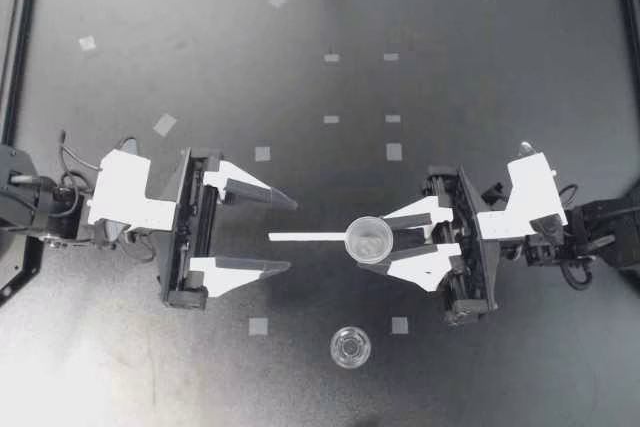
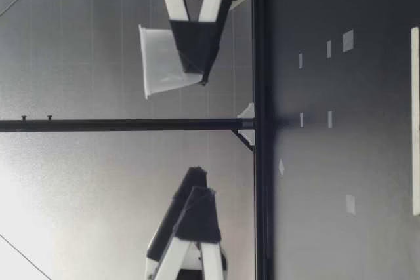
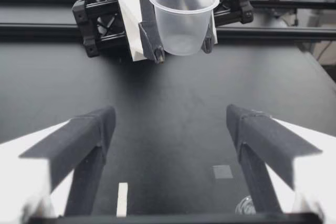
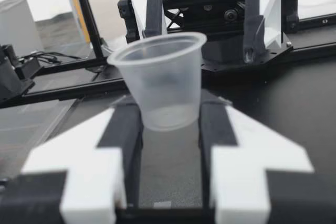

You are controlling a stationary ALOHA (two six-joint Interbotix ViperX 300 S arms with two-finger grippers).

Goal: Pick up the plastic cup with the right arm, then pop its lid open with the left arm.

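Observation:
My right gripper (image 1: 380,242) is shut on a translucent plastic cup (image 1: 370,239), which stands upright, open end up, raised above the black table (image 1: 480,77). In the right wrist view the cup (image 4: 163,82) sits between the two fingers near its base. My left gripper (image 1: 290,235) faces it from a short way off, open wide and holding nothing. From the left wrist, the cup (image 3: 184,19) hangs ahead of the open fingers (image 3: 79,140). In the low view both grippers hover above the table, the right gripper (image 2: 197,63) carrying the cup (image 2: 161,60), the left gripper (image 2: 197,181) bare.
A thin white strip (image 1: 305,237) lies on the table between the grippers. A small clear round piece (image 1: 350,347) rests nearer the front edge. Several grey tape squares (image 1: 262,154) dot the surface. Black frame rails (image 1: 20,47) border the table.

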